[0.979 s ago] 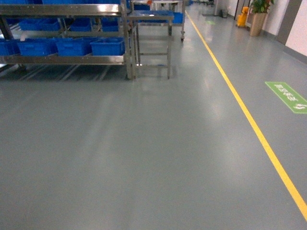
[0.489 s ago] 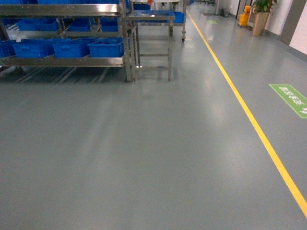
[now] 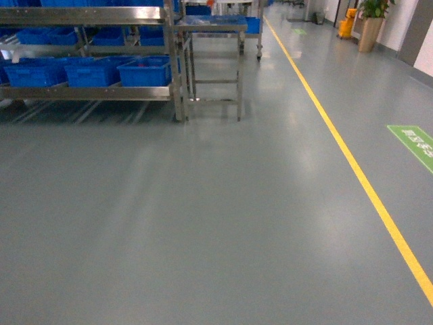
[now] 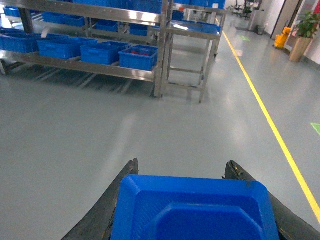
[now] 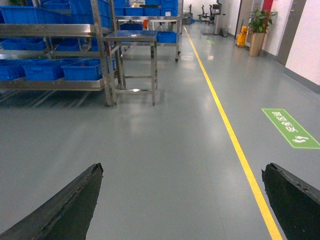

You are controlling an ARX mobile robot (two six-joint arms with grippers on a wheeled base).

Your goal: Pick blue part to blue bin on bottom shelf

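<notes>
Left pincer (image 4: 192,200) grasping flat blue plastic part (image 4: 192,210) with raised octagonal centre, black fingers (image 4: 107,210) tight on both its sides. Right pincer (image 5: 182,200) released, spread wide, nothing between fingers. Ahead and left of both pincers, well apart: stainless-steel bottom shelf (image 4: 95,69) carrying row of blue plastic bins (image 4: 138,56). Just right of the rack, small steel tabletop on thin legs (image 4: 192,30). Grey floor (image 3: 203,217) between, yellow floor line (image 3: 352,169) to the right. Progress: pick looks done, part in hand; approach and drop into bin left. Head view shows neither pincer nor part; only left wrist view shows the grasp.
</notes>
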